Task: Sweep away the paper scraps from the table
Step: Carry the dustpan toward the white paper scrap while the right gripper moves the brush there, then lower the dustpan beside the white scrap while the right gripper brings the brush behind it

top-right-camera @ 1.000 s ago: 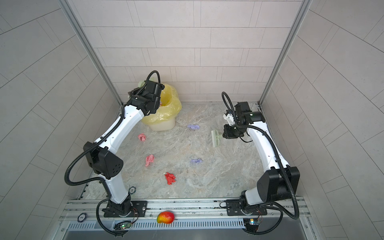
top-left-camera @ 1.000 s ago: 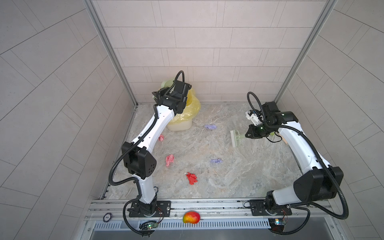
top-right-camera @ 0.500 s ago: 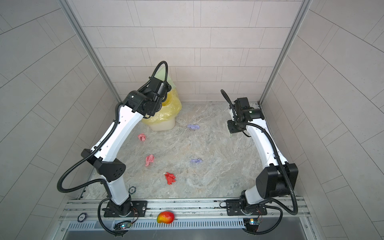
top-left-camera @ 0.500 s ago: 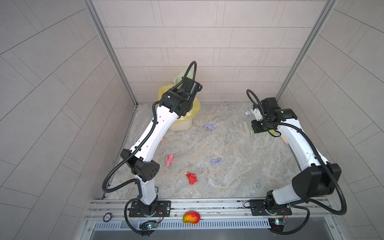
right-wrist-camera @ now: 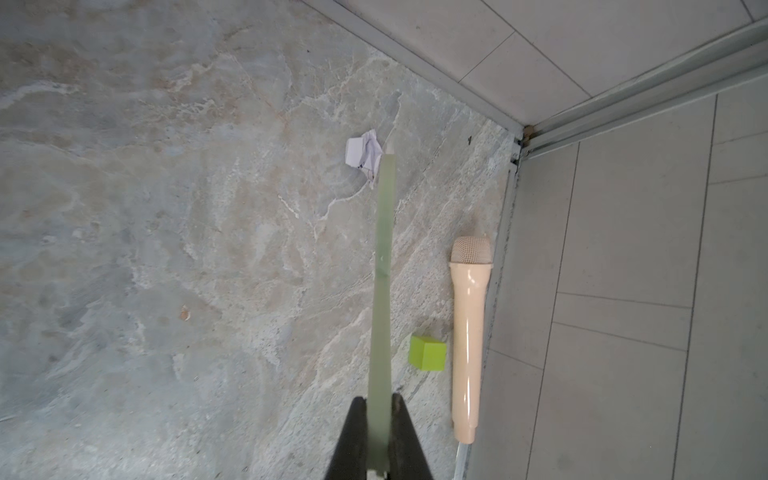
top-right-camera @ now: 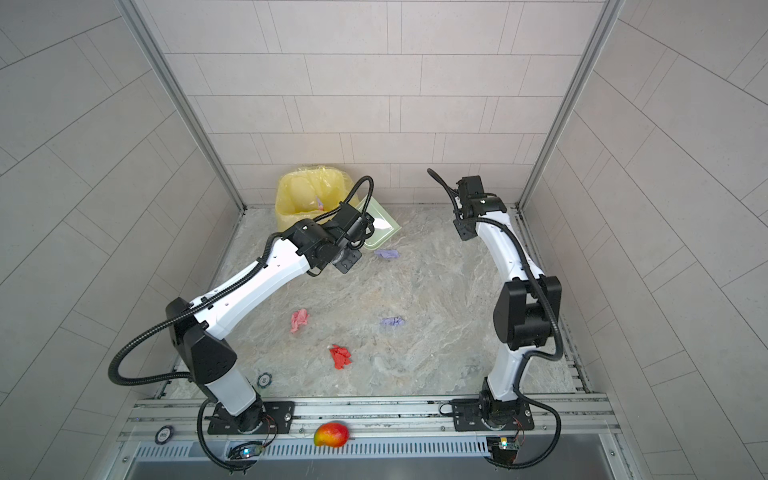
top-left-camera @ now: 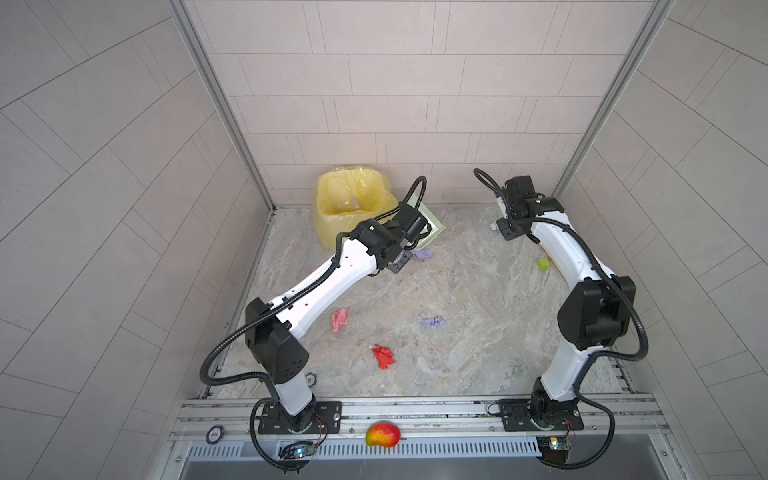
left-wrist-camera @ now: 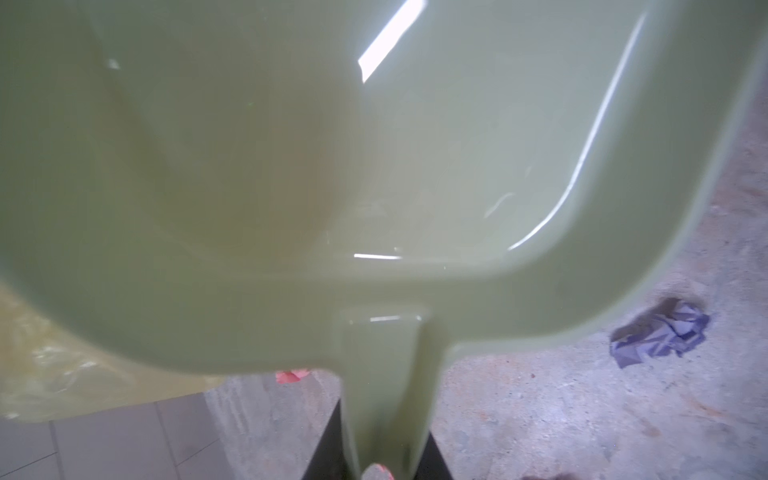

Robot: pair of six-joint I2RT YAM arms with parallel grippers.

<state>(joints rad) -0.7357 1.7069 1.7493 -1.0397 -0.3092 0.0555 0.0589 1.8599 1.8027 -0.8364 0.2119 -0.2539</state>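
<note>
My left gripper point(left-wrist-camera: 384, 419) is shut on the handle of a pale green dustpan point(left-wrist-camera: 374, 166), which is held just right of the yellow-lined bin point(top-left-camera: 353, 203) in both top views. A purple paper scrap point(top-left-camera: 423, 254) lies beside the pan's edge. A pink scrap point(top-left-camera: 340, 320), another purple one point(top-left-camera: 432, 321) and a red one point(top-left-camera: 383, 356) lie mid-table point(top-left-camera: 478, 291). My right gripper point(right-wrist-camera: 380, 401) is shut on a thin pale green brush point(right-wrist-camera: 383, 270), seen edge-on. Its tip reaches a white scrap point(right-wrist-camera: 363, 156) in the back right corner.
A green cube point(right-wrist-camera: 427, 353) and a beige toy microphone point(right-wrist-camera: 467, 332) lie along the right rail. A mango point(top-left-camera: 382, 434) rests on the front rail, with poker chips point(top-left-camera: 310, 378) near the left arm's base. Tiled walls close three sides.
The left arm lifted the dustpan off the bin and brought it down to the bin's right. The right arm carried the brush from mid-table back to the far right corner.
</note>
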